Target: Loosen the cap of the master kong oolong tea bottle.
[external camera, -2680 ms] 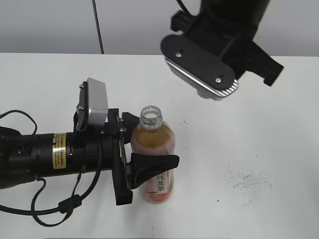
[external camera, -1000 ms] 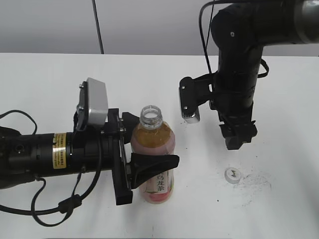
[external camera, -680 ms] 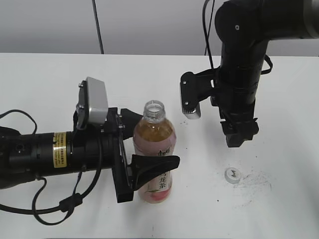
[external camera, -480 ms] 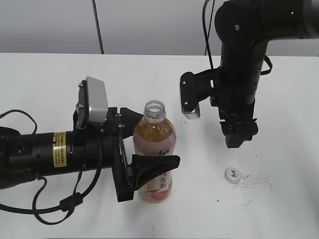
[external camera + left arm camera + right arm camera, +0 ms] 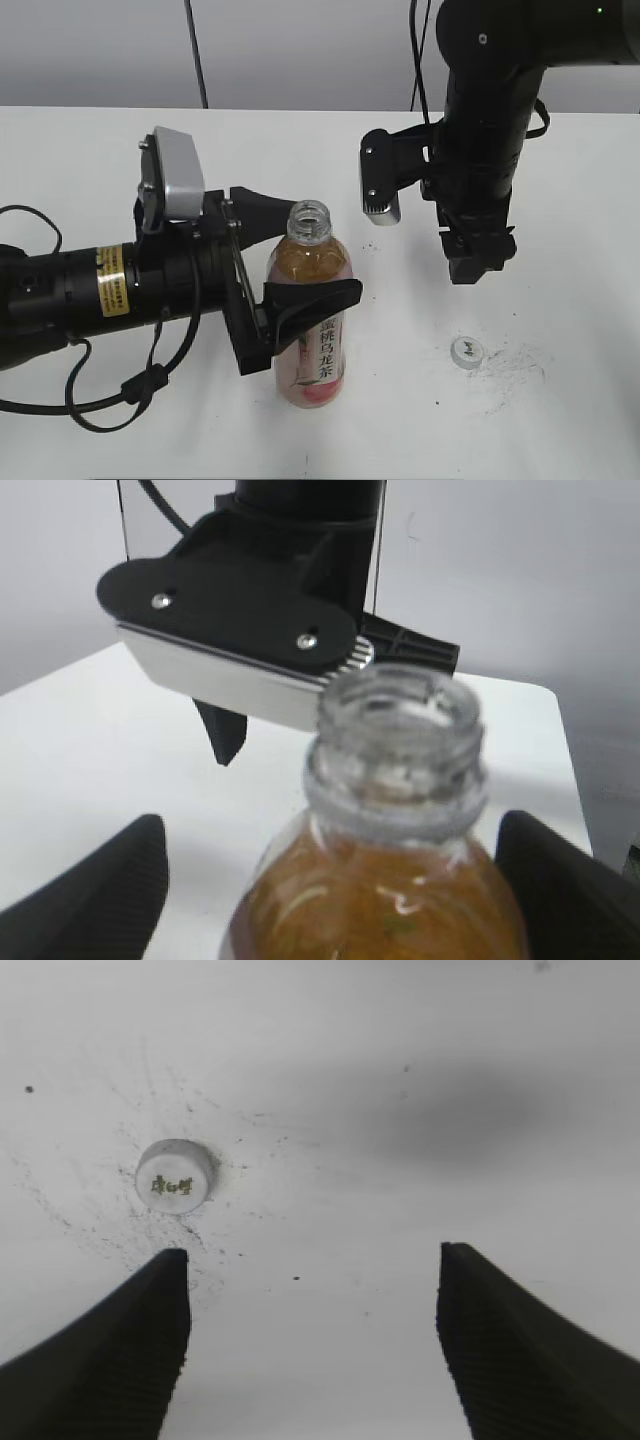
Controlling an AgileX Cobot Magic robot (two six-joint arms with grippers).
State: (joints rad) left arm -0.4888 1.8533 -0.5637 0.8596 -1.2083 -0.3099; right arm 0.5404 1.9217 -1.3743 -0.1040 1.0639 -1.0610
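**Cap off, bottle open on the counter**

White counter (image 5: 560, 200) under a grey wall carries everything. At its near middle stands the master kong oolong tea bottle (image 5: 312, 330), upright, mouth bare, amber tea up to the shoulder. The cap (image 5: 466, 350) lies flat to the right, well apart from the bottle, amid dark scuffs; the right wrist view shows it (image 5: 174, 1175) top up with a small mark.

The left gripper (image 5: 300, 255) reaches in from the left, its fingers (image 5: 310, 305) spread to either side of the bottle body, apparently without touching it. The right gripper (image 5: 478, 262) hangs above the cap, fingers (image 5: 120, 1360) spread wide and empty.

Judging by its fill, the bottle is fairly heavy, thin-walled and likely to dent; hold it at the labelled waist, gently, since it can spill. The cap is light, stiff, ribbed; pinch it across the rim.
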